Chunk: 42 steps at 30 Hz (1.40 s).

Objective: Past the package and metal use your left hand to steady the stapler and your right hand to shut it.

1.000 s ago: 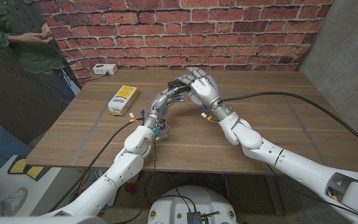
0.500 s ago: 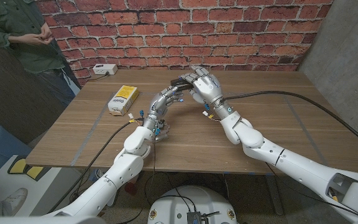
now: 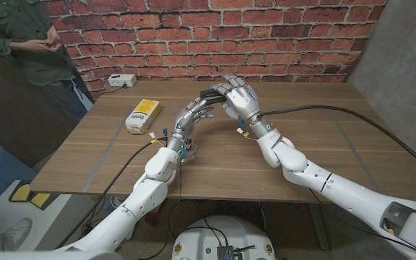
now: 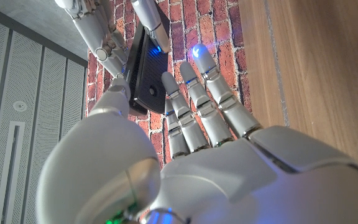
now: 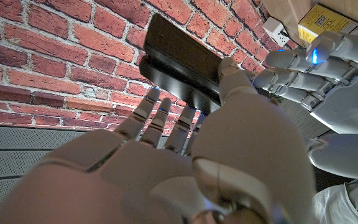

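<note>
Head view: the stapler [image 3: 209, 95] is held up at twelve o'clock above the table [image 3: 323, 144], between the left hand [image 3: 196, 114] and right hand [image 3: 240, 98]. The package [image 3: 142, 115] lies at ten o'clock.

Left wrist view: left fingers [image 4: 199, 106] lie straight, clear of the stapler [image 4: 146, 65].

Right wrist view: right fingers [image 5: 160, 121] and thumb grip it.

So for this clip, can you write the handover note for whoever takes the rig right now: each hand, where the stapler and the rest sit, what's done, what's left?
Left hand: fingers straight and clear of the black stapler, only the thumb by it.
Right hand: grips the stapler between fingers and thumb, holding it up.
Stapler: held up above the far middle of the wooden table, between the two hands; in the right wrist view its top arm looks still lifted off the base.
Yellow package lies to the robot's left of the stapler; white box at the far edge.
Done: right hand has hold of the stapler.
Left: press the top down until it shuts, then let go.
</note>
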Each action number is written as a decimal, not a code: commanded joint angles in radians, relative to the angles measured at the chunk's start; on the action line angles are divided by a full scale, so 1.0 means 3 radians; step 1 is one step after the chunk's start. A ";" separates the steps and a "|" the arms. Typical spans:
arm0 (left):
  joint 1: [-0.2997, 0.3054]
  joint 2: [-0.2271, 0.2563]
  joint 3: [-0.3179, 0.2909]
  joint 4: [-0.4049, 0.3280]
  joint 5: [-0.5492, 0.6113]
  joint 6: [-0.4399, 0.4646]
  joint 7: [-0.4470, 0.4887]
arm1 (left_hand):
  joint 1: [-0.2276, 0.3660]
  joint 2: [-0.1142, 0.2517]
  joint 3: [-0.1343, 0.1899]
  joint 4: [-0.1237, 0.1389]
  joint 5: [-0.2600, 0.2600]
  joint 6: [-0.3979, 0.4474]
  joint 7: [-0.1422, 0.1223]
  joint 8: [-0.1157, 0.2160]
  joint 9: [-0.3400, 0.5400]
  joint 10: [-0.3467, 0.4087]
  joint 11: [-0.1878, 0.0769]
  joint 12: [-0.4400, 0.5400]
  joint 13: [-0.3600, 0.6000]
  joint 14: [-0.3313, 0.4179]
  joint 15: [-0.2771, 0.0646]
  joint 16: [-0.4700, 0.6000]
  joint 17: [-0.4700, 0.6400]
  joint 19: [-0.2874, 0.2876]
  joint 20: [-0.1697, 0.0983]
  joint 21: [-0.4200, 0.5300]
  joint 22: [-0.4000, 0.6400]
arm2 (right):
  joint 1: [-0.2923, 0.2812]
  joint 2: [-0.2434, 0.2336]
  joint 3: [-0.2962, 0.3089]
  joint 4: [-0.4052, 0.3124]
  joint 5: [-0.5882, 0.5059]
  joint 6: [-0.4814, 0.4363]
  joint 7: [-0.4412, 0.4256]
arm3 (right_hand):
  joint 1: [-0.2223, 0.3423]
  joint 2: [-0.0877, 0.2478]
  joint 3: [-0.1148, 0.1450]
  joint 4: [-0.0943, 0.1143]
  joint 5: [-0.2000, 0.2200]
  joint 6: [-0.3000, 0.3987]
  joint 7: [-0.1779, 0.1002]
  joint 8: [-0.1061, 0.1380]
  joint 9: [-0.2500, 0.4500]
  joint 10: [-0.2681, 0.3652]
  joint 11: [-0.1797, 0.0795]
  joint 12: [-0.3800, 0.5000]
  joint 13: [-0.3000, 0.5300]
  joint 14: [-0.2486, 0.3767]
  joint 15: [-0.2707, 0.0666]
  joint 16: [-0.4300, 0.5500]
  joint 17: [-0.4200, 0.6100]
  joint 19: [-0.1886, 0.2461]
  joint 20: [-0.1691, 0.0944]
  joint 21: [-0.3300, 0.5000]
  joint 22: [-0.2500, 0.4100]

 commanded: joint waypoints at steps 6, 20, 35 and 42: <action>0.0035 0.0009 -0.0015 -0.0019 -0.0001 -0.0032 0.0007 | -0.0057 0.0020 -0.0020 0.0006 0.0024 -0.0005 0.0000 0.0033 -0.0022 -0.0032 -0.0010 -0.0009 0.0015 -0.0029 -0.0375 0.0004 -0.0007 -0.0022 -0.0176 -0.0011 0.0005 | -0.0031 -0.0016 0.0052 -0.0024 0.0051 0.0009 -0.0077 | 0.0022 0.0057 -0.0006 0.0010 0.0021 0.0205 -0.0023 0.0032 0.0011 0.0191 -0.0024 0.0053 -0.0016 0.0097 -0.0601 0.0054 0.0007 0.0036 -0.0015 -0.0045 0.0012; 0.0077 0.0008 -0.0028 -0.0013 -0.0014 -0.0067 0.0010 | -0.0075 0.0033 -0.0022 0.0012 0.0026 0.0007 0.0003 0.0054 -0.0052 -0.0027 -0.0015 -0.0008 0.0022 -0.0034 -0.0380 0.0013 -0.0013 -0.0017 -0.0178 -0.0018 0.0003 | -0.0043 -0.0031 0.0093 -0.0019 0.0142 0.0106 -0.0166 | 0.0082 0.0132 0.0025 0.0016 0.0008 0.0535 -0.0079 0.0068 -0.0017 0.0523 -0.0045 0.0057 -0.0121 0.0205 -0.0613 0.0163 0.0048 0.0085 -0.0089 -0.0121 0.0017; 0.0113 0.0040 -0.0046 -0.0062 -0.0024 -0.0066 0.0012 | -0.0103 0.0042 -0.0030 0.0021 0.0024 0.0026 0.0019 0.0071 -0.0085 0.0019 -0.0014 0.0006 0.0029 0.0000 -0.0376 0.0038 -0.0017 -0.0002 -0.0181 -0.0023 0.0002 | -0.0105 -0.0046 0.0175 -0.0107 0.0284 0.0216 -0.0251 | 0.0195 0.0174 0.0115 0.0033 -0.0014 0.0931 -0.0060 0.0114 -0.0006 0.0923 -0.0033 0.0185 -0.0108 0.0370 -0.0637 0.0253 0.0092 0.0137 -0.0183 -0.0205 0.0024; 0.0124 0.0045 -0.0049 -0.0065 -0.0033 -0.0074 0.0001 | -0.0112 0.0048 -0.0031 0.0022 0.0024 0.0046 0.0030 0.0081 -0.0103 0.0045 -0.0013 0.0015 0.0032 0.0022 -0.0380 0.0051 -0.0020 0.0003 -0.0183 -0.0026 0.0001 | -0.0122 -0.0040 0.0199 -0.0121 0.0312 0.0234 -0.0239 | 0.0206 0.0172 0.0130 0.0042 -0.0019 0.1030 -0.0053 0.0133 -0.0001 0.0958 -0.0034 0.0211 -0.0089 0.0423 -0.0640 0.0269 0.0102 0.0140 -0.0189 -0.0223 0.0026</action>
